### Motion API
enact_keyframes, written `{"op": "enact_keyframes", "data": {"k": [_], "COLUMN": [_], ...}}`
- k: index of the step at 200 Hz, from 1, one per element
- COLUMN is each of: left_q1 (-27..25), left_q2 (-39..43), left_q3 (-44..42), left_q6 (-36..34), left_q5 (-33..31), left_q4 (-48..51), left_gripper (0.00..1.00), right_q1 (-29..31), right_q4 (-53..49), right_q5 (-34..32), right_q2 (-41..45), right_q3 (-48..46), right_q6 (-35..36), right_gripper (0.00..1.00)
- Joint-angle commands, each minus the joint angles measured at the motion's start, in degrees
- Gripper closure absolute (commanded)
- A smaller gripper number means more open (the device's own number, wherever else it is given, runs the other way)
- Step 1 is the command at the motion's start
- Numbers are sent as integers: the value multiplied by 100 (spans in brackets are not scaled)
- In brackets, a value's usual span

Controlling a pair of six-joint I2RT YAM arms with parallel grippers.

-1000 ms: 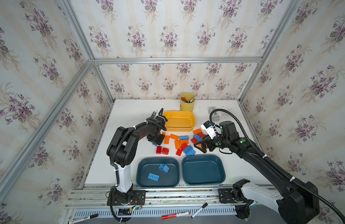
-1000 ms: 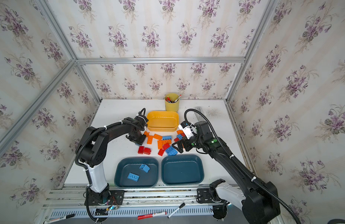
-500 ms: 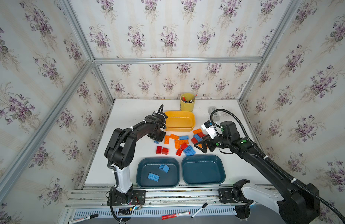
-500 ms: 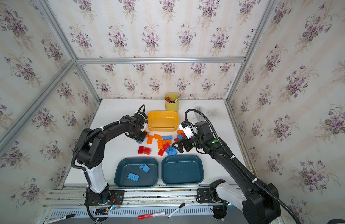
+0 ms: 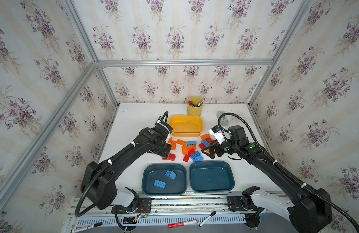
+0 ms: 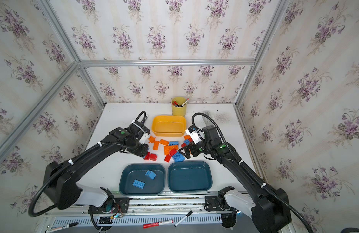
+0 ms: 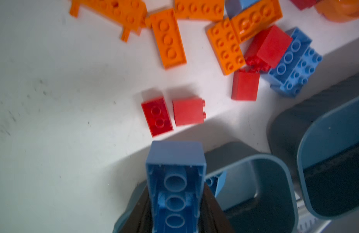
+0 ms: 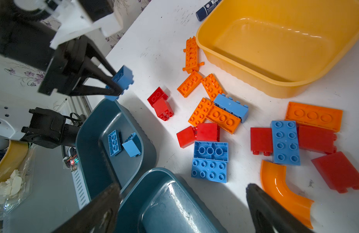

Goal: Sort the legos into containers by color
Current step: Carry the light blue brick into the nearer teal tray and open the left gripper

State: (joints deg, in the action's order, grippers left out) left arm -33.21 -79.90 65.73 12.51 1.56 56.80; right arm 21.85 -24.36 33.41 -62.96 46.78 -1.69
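On the left, the left gripper (image 8: pixel 115 85) pinches a blue brick (image 8: pixel 123 77) by its sides and holds it off the table, just beyond the far left corner of the left teal tub (image 5: pixel 146 181). That tub already holds two blue bricks (image 5: pixel 159 184). The step in hand looks like carrying blue to blue: the next move calls for bringing the brick over the tub's hollow and releasing it low.

The loose legos (image 5: pixel 189 149), in orange, red and blue, lie mid-table between the empty yellow tub (image 5: pixel 185 125) at the far side and the empty right teal tub (image 5: pixel 211 176) at the near side. The right gripper (image 5: pixel 207 153) hangs spread wide and empty at the pile's right edge.

The table (image 5: pixel 134 121) is white and scuffed, with a yellow cup (image 5: pixel 194 109) of pens at the back. Floral wallpaper (image 5: pixel 174 30) and an aluminium frame (image 5: pixel 184 62) enclose it.
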Motion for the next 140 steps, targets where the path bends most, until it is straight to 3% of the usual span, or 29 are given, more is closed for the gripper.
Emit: {"op": "enact_keyframes", "data": {"k": [1,49,106,127,140], "left_q1": [-211,-493,-529,-511,-511], "left_q2": [535,1438,997,760,679], "left_q3": [-380,-1549,-2023,-2098,-2021], "left_q6": [868,1913,2121,2086,2022], "left_q5": [125,102,-192,-292,-213], "left_q4": [538,359,-204,-189,-156], "left_gripper": [69,69,67,62,51], "right_q1": [-4,-10,-1,-7,-12], "right_q4": [210,306,307,273,271], "right_q5": [139,233,247,245,236], "right_q2": [-56,-196,-184,-174,-156], "right_q3": [34,42,15,-2,-18], "right_q6": [-8,2,24,46,46], "right_gripper": [0,0,0,0,0]}}
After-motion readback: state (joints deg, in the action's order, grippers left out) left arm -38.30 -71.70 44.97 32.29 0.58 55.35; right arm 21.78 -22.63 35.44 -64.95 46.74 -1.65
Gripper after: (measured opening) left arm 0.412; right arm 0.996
